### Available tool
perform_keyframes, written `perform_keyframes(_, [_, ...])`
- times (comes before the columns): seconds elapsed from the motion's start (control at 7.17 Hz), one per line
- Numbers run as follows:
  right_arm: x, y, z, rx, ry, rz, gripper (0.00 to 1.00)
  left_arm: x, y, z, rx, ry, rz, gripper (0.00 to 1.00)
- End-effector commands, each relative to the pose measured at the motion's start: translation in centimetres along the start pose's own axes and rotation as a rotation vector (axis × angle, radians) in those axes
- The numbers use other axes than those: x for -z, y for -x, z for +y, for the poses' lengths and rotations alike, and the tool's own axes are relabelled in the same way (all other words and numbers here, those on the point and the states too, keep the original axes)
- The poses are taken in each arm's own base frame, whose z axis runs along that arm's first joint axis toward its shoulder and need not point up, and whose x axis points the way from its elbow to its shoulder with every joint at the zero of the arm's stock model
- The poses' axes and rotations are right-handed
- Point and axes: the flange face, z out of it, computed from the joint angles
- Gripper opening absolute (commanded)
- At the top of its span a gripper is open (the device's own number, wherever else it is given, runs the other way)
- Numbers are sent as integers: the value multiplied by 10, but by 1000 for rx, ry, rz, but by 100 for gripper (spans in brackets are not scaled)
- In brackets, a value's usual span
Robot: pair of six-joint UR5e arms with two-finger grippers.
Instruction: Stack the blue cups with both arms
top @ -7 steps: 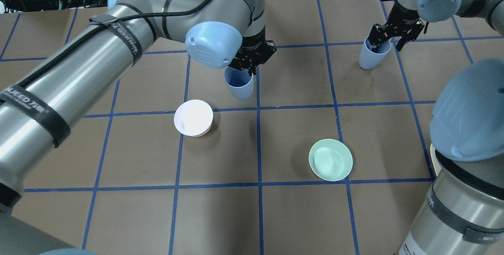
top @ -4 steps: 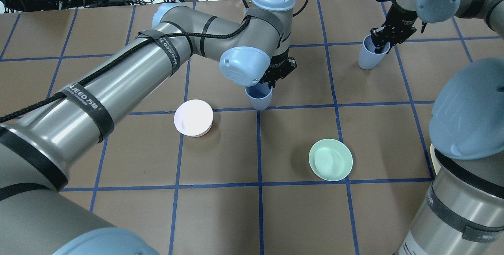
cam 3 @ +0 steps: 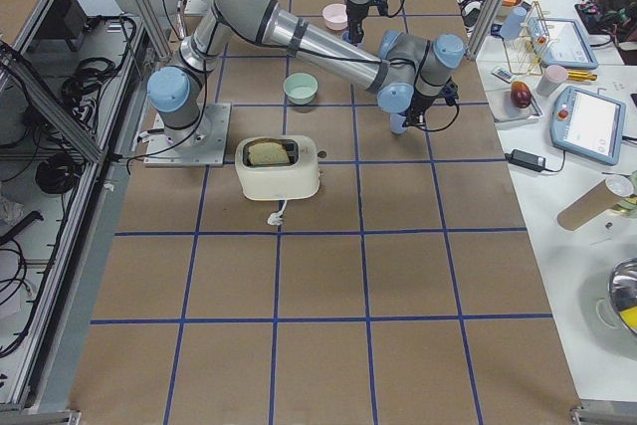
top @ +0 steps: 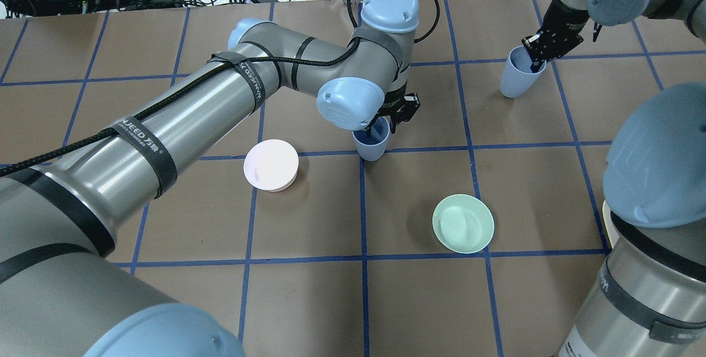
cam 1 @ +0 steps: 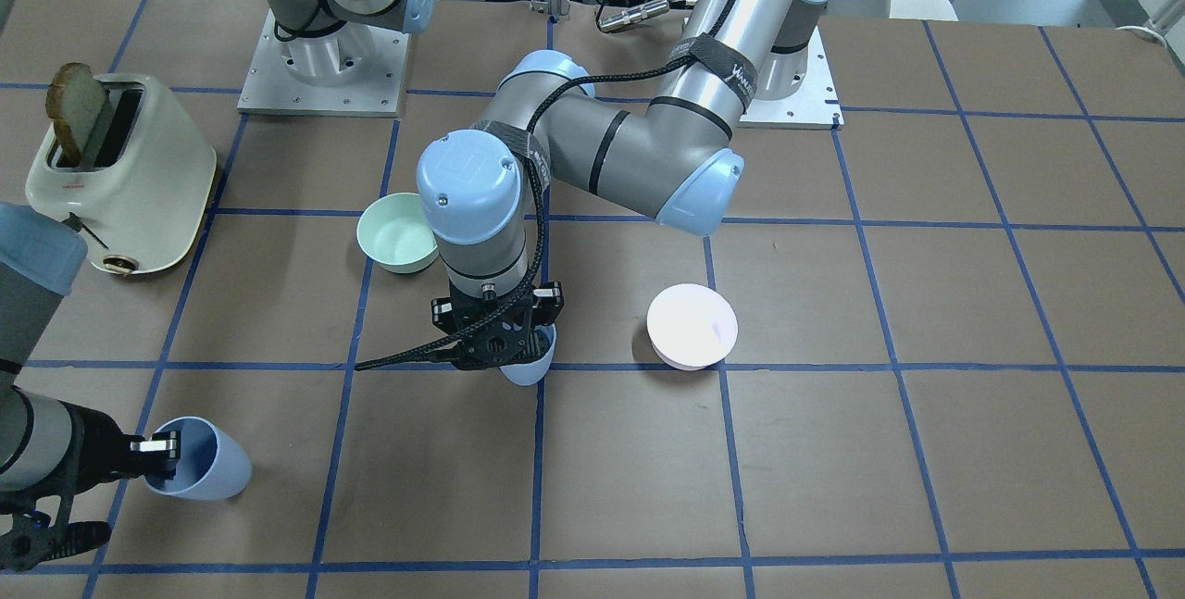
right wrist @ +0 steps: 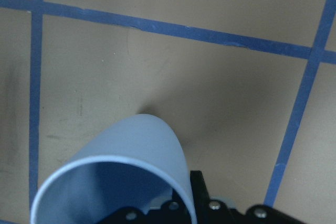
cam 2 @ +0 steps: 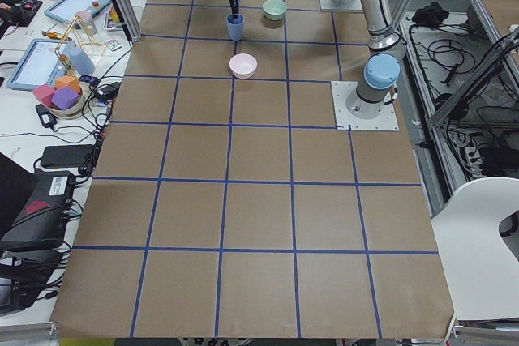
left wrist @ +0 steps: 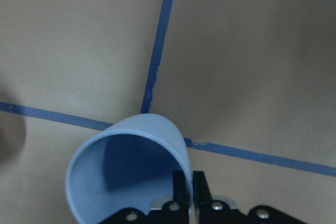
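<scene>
My left gripper is opening at the rim of a pale blue cup at the tape crossing mid-table. One finger is inside the cup, one outside. The left wrist view shows the fingers at the cup wall. I cannot tell whether this cup touches the table. My right gripper is shut on the rim of the second blue cup at the far right, and this cup is tilted. It shows in the front view and in the right wrist view.
A pale pink bowl stands left of the left cup. A mint-green bowl stands nearer the robot on the right. A cream toaster with bread sits by the right arm's base. Cables and gadgets line the far edge.
My left gripper has carried its cup to the right and nearer the robot, to the tape crossing. My right gripper, open around its cup's rim a second ago, has shut on it.
</scene>
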Motion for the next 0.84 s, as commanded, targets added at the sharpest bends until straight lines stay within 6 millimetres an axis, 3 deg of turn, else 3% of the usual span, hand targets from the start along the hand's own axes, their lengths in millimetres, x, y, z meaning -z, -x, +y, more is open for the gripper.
perform_keyframes(0.0, [38, 17, 15, 1, 2, -3, 0, 33, 11, -5, -16, -55, 8, 100])
perform_keyframes(0.14, [63, 40, 32, 16, 41, -19, 0, 72, 35, -21, 23, -69, 21, 100])
perform_keyframes(0.28, [97, 68, 51, 28, 42, -13, 0, 119, 74, -41, 58, -72, 38, 100])
perform_keyframes(0.42, [120, 95, 68, 57, 51, -14, 0, 164, 117, -53, 41, -91, 73, 100])
perform_keyframes(0.56, [144, 128, 87, 86, 66, -14, 0, 201, 168, -51, -38, -109, 56, 100])
perform_keyframes(0.7, [154, 164, 102, 8, 82, -10, 0, 225, 223, -48, -57, -105, 51, 100])
